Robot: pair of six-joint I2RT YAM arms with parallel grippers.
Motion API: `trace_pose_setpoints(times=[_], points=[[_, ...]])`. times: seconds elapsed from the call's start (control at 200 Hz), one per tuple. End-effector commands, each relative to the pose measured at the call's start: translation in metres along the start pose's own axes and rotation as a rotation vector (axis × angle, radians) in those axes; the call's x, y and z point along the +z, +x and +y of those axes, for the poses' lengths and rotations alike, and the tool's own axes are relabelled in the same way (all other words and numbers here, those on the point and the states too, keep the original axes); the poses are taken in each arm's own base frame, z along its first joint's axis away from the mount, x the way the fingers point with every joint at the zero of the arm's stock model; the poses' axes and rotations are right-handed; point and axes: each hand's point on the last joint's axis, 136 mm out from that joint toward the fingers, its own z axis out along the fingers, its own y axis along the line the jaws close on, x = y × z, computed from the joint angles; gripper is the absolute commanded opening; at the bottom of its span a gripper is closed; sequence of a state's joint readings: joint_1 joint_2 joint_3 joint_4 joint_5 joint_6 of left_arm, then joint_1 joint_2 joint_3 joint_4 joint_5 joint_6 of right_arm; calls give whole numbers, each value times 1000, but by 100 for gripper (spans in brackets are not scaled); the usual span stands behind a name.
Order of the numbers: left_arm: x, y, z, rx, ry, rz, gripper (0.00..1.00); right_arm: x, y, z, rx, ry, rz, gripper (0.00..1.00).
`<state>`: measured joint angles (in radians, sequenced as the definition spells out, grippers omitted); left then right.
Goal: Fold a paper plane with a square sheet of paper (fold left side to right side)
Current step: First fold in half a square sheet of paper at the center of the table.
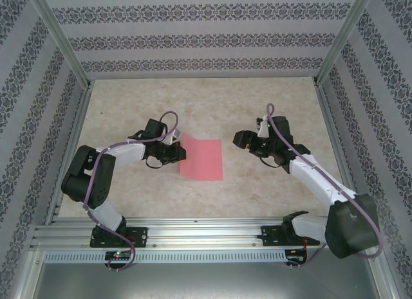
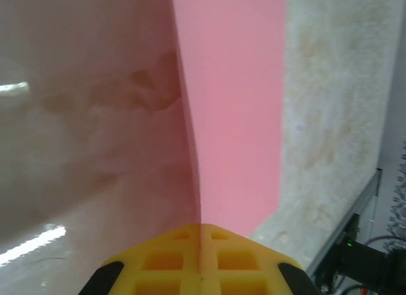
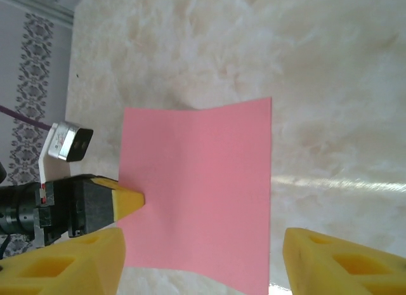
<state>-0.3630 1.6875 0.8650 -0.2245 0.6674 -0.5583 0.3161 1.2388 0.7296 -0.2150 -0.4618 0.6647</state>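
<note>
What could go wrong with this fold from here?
1. The left gripper pinches the square sheet of paper at one spot on its left edge. Carried over, the sheet may twist and crease askew.
2. The right gripper is open and apart from the sheet, so nothing pins the right side. It may slide on the table.

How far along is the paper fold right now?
Done: the left gripper is shut on the paper's left edge, which is raised slightly off the table. In hand: that grip, with the side not yet carried over. Left: bringing it across to the right edge and creasing; no finished fold shows. The right gripper hangs open, apart from the paper.
</note>
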Motion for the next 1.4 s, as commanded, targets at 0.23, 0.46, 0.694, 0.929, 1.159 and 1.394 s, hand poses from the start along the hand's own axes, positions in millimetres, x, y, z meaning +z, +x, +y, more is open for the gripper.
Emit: trace_pose_setpoints(times=[0.23,0.46,0.694,0.929,1.159,1.394], points=[[-1,-10,3,47,-63,-37,4,77,9,9,8,-18,68,53],[0,-10,-12,75,-38,-36,23,118,21,-12,33,54,154,47],[2,-14,-42,126,11,-48,39,132,38,-35,34,151,244,45],[16,-9,-63,167,39,-16,50,134,50,-51,48,197,290,45],[29,-6,-72,179,59,15,56,123,25,-29,65,81,194,50],[36,-4,-75,186,68,31,57,98,-7,6,54,-83,84,65]])
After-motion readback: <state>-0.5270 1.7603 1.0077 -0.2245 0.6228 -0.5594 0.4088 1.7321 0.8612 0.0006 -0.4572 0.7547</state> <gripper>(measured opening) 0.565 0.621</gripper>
